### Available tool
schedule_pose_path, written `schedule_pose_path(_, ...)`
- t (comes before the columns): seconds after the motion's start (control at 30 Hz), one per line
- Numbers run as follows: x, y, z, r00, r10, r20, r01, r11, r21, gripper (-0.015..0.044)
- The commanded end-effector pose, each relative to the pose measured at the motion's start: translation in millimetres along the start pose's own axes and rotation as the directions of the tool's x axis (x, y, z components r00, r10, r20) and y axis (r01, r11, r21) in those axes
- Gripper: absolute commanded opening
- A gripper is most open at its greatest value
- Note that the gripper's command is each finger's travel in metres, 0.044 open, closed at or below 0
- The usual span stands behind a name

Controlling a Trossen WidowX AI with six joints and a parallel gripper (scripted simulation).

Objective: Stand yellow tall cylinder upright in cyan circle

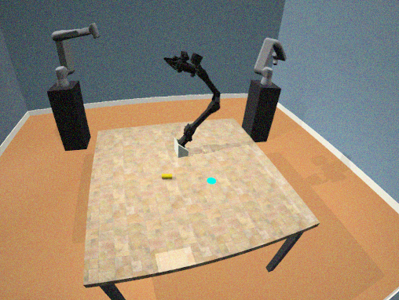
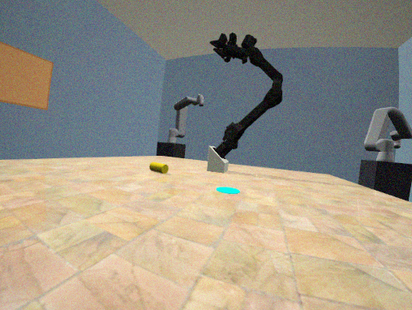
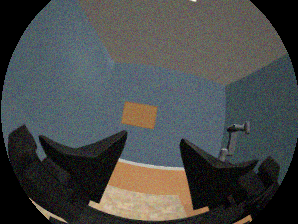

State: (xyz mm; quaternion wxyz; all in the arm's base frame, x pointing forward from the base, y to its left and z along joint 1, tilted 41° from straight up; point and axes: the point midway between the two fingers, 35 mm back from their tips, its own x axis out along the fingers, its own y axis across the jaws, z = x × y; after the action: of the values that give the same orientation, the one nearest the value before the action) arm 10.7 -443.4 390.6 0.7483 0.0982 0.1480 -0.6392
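- Yellow tall cylinder (image 1: 167,176) lies on its side on the table (image 1: 129,235), far below the fingers and out beyond their tips, since they point level rather than down.
- Cyan circle (image 1: 211,181) sits flat on the same surface, well apart from the cylinder and also far beneath the fingers; nothing stands in it, so none of the task's steps looks done yet.
- Gripper (image 1: 170,60) is carried high above the back of the table on an arm bent up from its grey base wedge (image 1: 180,148), fingers reaching roughly sideways.
- Fingers stand partly spread, a good gap between them, and nothing is in that gap; the wrist view shows only wall, an orange panel (image 3: 140,115) and a strip of table between the two dark tips.
- That spread looks wide enough to straddle the cylinder's round side, which is likely why it is held ready while the arm is aloft.
- Next, by my judgement, the wrist has to tip downward and descend over the cylinder, with the fingers lined across its length so a grip can later swing it upright.
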Motion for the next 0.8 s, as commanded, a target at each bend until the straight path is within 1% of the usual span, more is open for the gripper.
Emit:
schedule_pose_path(0.0, 19, 20, -24, 0.995, 0.063, -0.081, -0.070, 0.994, -0.088, 0.0309)
schedule_pose_path(0.2, 44, 61, -63, 0.962, 0.168, -0.214, -0.220, 0.943, -0.250, 0.0309)
schedule_pose_path(0.37, 58, 95, -97, 0.914, 0.246, -0.323, -0.360, 0.859, -0.363, 0.0309)
schedule_pose_path(0.57, 67, 137, -139, 0.832, 0.325, -0.450, -0.529, 0.711, -0.464, 0.0309)
schedule_pose_path(0.77, 68, 176, -183, 0.728, 0.383, -0.569, -0.679, 0.515, -0.523, 0.0309)
